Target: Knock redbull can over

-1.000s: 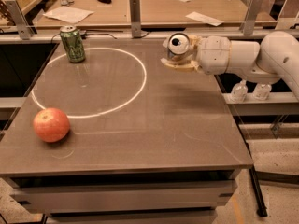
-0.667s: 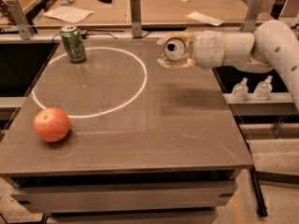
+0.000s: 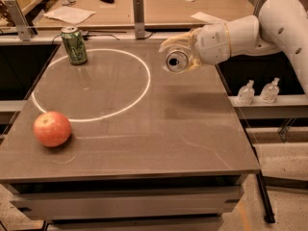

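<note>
Above grey table [image 3: 144,143], gripper [image 3: 179,55] clasps tilted redbull can [image 3: 176,62], label unreadable.

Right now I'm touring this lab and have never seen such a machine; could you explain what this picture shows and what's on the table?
That is a white robot arm reaching in from the right. One camera looks down on the table. The arm ends in a pincer, over the table's far right part. At the pincer is the redbull can, tipped so its shiny top faces the camera; it is gripped. On the left, a green can stands at the back and an apple lies nearer.
</note>
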Controlling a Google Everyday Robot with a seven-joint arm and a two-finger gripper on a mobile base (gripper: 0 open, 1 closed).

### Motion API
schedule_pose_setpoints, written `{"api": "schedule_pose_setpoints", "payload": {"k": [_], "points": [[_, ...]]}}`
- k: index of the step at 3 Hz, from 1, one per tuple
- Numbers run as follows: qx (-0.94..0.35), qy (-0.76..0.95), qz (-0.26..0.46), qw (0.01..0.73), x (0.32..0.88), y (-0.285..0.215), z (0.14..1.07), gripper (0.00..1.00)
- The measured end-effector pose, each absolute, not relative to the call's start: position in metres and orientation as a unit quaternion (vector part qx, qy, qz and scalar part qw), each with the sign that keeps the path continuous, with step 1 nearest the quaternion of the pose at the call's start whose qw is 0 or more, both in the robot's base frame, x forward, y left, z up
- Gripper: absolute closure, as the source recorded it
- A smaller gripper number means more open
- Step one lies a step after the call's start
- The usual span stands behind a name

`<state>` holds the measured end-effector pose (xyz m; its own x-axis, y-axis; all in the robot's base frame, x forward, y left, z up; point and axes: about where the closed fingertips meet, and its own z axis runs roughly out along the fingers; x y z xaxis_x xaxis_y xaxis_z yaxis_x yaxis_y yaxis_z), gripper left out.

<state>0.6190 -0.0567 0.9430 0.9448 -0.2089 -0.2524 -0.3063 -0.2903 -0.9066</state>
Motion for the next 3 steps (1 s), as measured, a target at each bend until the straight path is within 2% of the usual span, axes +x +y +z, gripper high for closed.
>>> {"api": "schedule_pose_setpoints", "payload": {"k": [1,3], "points": [[-0.844,0.149,-0.02,0.516,0.623,-0.067,0.924,1.0],[-0.906,0.076,-0.054,0.412,0.619,-0.08,0.888,1.0]]}}
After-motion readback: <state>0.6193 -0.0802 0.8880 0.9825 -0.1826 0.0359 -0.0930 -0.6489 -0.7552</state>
